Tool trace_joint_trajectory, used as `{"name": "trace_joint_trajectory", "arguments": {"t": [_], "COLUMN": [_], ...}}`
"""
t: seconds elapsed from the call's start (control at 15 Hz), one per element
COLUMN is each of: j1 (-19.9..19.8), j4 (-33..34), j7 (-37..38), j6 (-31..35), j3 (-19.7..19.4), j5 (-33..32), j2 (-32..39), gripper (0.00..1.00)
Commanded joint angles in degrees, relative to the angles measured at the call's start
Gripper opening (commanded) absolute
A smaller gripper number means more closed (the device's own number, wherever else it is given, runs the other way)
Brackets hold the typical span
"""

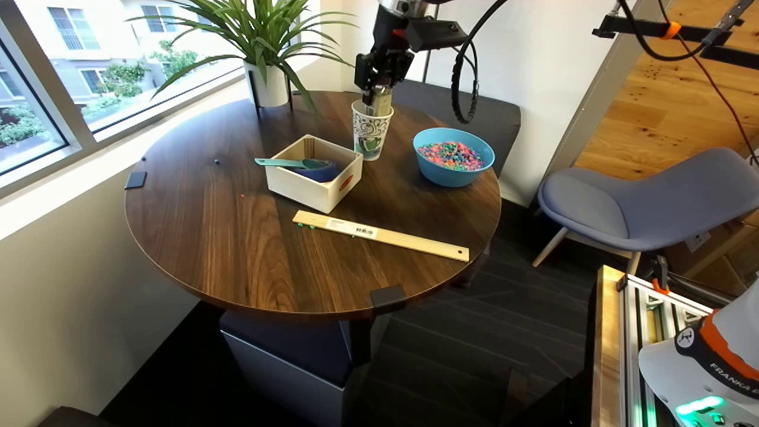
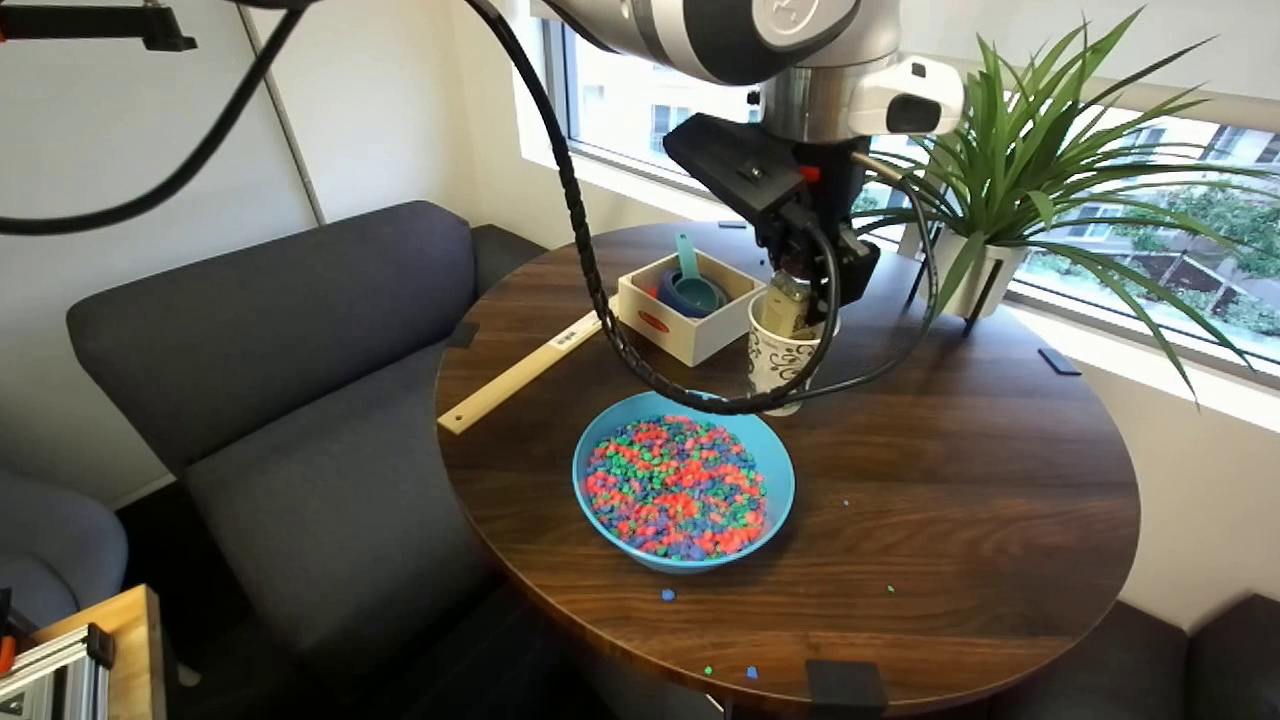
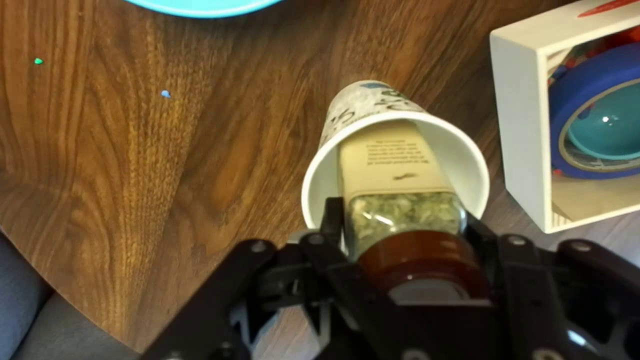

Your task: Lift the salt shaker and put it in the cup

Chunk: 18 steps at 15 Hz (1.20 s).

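Note:
The salt shaker [image 3: 397, 165] is a clear jar with green flakes, a pale label and a red-brown lid. My gripper [image 3: 402, 220] is shut on its upper part, a finger against each side. The jar's lower part is inside the mouth of the pale patterned cup [image 3: 345, 115], and its base is hidden. In both exterior views the jar [image 1: 380, 102] [image 2: 786, 305] stands partly above the rim of the cup [image 1: 369, 139] [image 2: 772, 360], with the gripper [image 1: 379, 89] [image 2: 805, 285] coming from above. The cup stands upright on the table.
A wooden box [image 1: 296, 185] with blue tape and a teal scoop [image 1: 290, 163] stands beside the cup. A blue bowl [image 2: 590, 500] of colored pellets is on the cup's other side. A wooden strip [image 1: 409, 239] and a potted plant [image 1: 273, 86] are on the table. A cable [image 2: 640, 365] hangs from the arm.

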Motion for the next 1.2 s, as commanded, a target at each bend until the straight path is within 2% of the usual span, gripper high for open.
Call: {"name": "trace_joint_trajectory", "arguments": {"t": [0.0, 0.13, 0.2, 0.27, 0.47, 0.87, 0.93, 1.0, 1.13], "j1": [-0.64, -0.67, -0.65, -0.53, -0.05, 0.99, 1.0, 0.99, 0.83], "j4": [2.02, 2.2, 2.38, 2.56, 3.71, 5.79, 6.25, 6.57, 6.63], "j7": [-1.5, -2.35, -2.61, -2.84, -3.26, -2.7, -2.71, -2.56, -2.42], "j6": [-1.73, -1.68, -1.35, -1.44, -1.76, -4.26, -4.98, -5.55, -6.45], "j3": [0.55, 0.96, 1.01, 1.14, 1.36, 1.5, 1.48, 1.41, 1.3], "j5": [1.65, 2.42, 2.56, 2.61, 2.0, 1.26, 1.22, 1.19, 1.22], "j2": [2.64, 3.55, 3.96, 4.2, 4.07, 3.17, 3.41, 3.72, 4.49], "gripper": [0.26, 0.26, 0.67, 0.78, 0.98, 1.0, 0.91, 0.75, 0.59]}}
